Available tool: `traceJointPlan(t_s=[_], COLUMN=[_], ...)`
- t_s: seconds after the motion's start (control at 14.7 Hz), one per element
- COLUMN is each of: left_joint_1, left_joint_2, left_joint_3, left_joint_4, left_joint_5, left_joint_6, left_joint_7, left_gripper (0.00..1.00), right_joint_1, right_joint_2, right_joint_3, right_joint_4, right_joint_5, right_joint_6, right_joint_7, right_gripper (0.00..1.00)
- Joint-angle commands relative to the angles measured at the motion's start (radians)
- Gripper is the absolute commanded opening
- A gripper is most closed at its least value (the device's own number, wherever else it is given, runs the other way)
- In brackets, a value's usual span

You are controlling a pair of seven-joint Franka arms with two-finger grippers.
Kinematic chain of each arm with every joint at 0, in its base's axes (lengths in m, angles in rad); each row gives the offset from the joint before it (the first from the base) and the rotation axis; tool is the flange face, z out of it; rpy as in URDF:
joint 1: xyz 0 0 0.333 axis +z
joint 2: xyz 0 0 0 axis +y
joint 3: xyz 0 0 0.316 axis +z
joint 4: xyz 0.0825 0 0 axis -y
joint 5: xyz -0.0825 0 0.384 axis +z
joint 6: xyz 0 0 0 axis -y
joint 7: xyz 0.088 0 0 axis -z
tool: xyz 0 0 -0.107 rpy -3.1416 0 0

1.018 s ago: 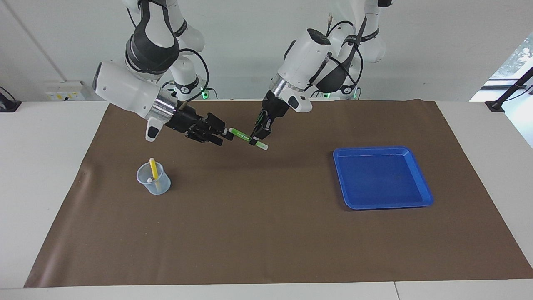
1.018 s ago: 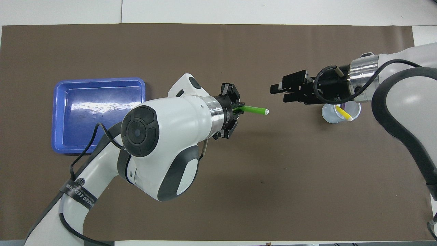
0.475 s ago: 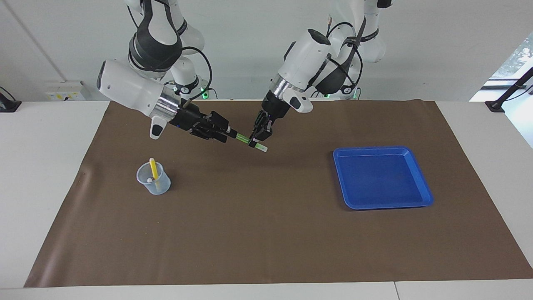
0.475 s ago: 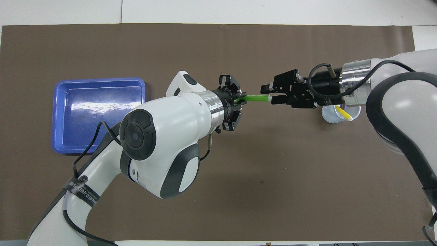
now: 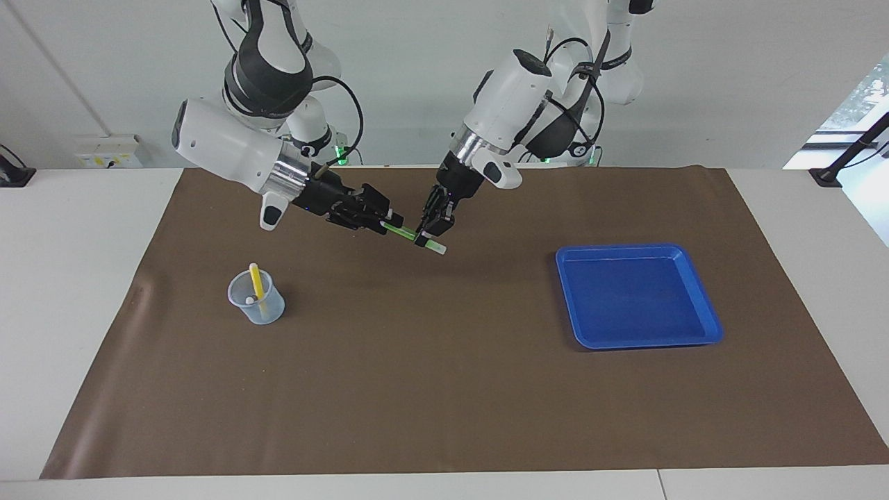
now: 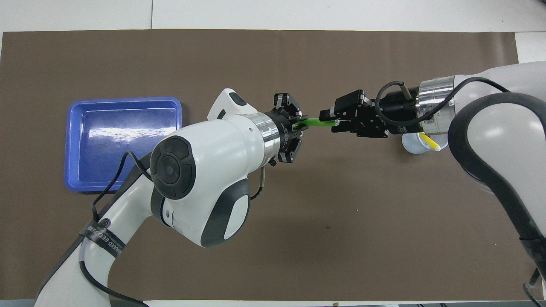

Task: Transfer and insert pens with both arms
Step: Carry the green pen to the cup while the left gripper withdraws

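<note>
Pinching the light green pen (image 5: 403, 231) near one end, the left gripper (image 5: 425, 235) is hanging over the middle of the brown mat (image 5: 444, 389) with its fingertips pressed tight on the barrel. That pen is lying nearly level in the air, its long axis running along the line between the two grippers, one pale end poking out past the left gripper toward the blue tray (image 5: 705, 305) and the rest of the barrel pointing at the right gripper (image 5: 380, 221). The right gripper is sitting at that free end, its two fingers lying to either side of the pen; whether they are already gripping it cannot be told. Since both arms are at the pen, the handover is judged to turn on that shared axis: the right gripper would be taking it along its length while the left one lets go.

Farther out, toward the right arm's end of the table, the clear cup (image 5: 257, 300) is standing upright with the yellow pen (image 5: 256, 280) leaning in it. Counting: three pens in view, one cup, one tray with nothing showing in it, two grippers. Of the purple pen in the cup, only the pale end is showing.
</note>
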Motion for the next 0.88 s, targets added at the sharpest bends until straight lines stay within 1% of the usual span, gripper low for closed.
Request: traceJointPlan(t_s=[0.0, 0.14, 0.68, 0.75, 0.81], left_joint_1=[-0.019, -0.019, -0.019, -0.018, -0.016], left_joint_2=[0.018, 0.018, 0.018, 0.018, 0.016], left_joint_3=[0.016, 0.014, 0.016, 0.016, 0.017], left_joint_4=[0.019, 0.018, 0.015, 0.015, 0.012], left_joint_5=[-0.004, -0.004, -0.001, -0.001, -0.001], left_joint_6=[0.015, 0.013, 0.009, 0.003, -0.002], left_joint_7=[-0.012, -0.011, 0.005, 0.025, 0.063], left_gripper=[0.0, 0.0, 0.0, 0.19, 0.72], right_joint_1=[0.003, 0.001, -0.002, -0.003, -0.005], right_joint_2=[-0.023, -0.023, -0.017, -0.017, -0.015], right_joint_3=[0.0, 0.0, 0.0, 0.0, 0.0], right_joint_4=[-0.028, -0.028, -0.019, -0.019, -0.017], right_joint_5=[0.026, 0.026, 0.012, 0.012, 0.01], right_joint_6=[0.023, 0.025, 0.023, 0.023, 0.023], right_joint_7=[0.011, 0.011, 0.009, 0.009, 0.008], right_gripper=[0.38, 0.0, 0.0, 0.0, 0.0])
